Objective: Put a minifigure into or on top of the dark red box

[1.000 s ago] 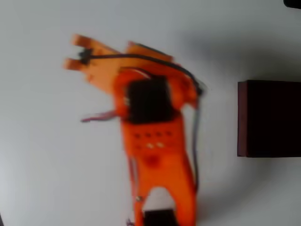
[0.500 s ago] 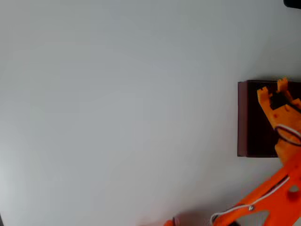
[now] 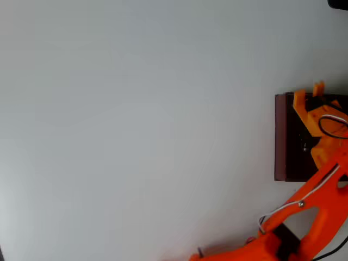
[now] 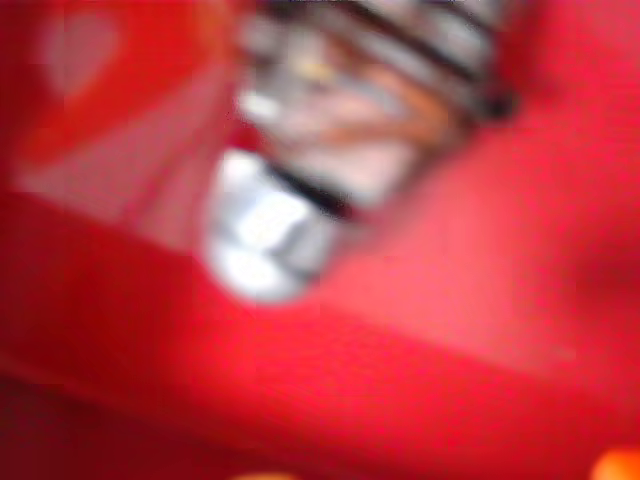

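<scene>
Maroon walls are framing the dark red box (image 3: 280, 136), which is sitting at the right edge of the overhead view with its near-black interior facing up, so anything released above it should be falling inside. Somewhere in that interior a small pale speck is showing at about mid-depth, but I cannot tell whether it is the minifigure, which I cannot make out for certain against the dark floor or between the fingers.

Orange plastic fingers of the end effector (image 3: 308, 95) are hovering over the box's far end, right at its far rim, and the 2 tips are standing visibly apart, so the end effector is looking released rather than clenched; nothing is visibly gripped between them. That pose fits a drop over the opening, judged from placement alone.

Behind the fingers, the orange arm (image 3: 321, 190) is reaching in diagonally from the near right corner, crossing the box's near wall with its white cable trailing along it. The pale grey worktop (image 3: 136, 125) is stretching away to the left. The wrist view is too blurred to read, giving red smears and a bright metallic blob.
</scene>
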You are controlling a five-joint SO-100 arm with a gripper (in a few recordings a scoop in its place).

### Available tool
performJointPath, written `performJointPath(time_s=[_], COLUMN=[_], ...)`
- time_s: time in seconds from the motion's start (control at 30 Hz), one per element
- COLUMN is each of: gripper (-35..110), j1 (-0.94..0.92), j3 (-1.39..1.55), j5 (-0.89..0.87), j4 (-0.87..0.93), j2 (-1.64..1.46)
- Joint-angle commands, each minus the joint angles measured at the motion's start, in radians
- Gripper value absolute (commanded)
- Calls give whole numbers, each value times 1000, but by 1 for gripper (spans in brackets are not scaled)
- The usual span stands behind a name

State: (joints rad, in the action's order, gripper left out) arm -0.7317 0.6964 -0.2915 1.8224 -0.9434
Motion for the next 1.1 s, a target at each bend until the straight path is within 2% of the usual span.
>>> performJointPath(time_s=[0.0,0.13,0.33,0.53,0.67,0.8,0.9,1.07], gripper=[12,11,9,3,0,0,0,0], j1=[81,196,589,1048,1273,1397,1440,1503], j3=[189,476,868,1454,1746,2008,2145,2198], j5=[35,69,44,-49,-31,15,32,106], j4=[14,12,-26,-261,-408,-502,-446,-414], j2=[-342,-765,-1333,-1873,-2065,-2249,-2448,-2465])
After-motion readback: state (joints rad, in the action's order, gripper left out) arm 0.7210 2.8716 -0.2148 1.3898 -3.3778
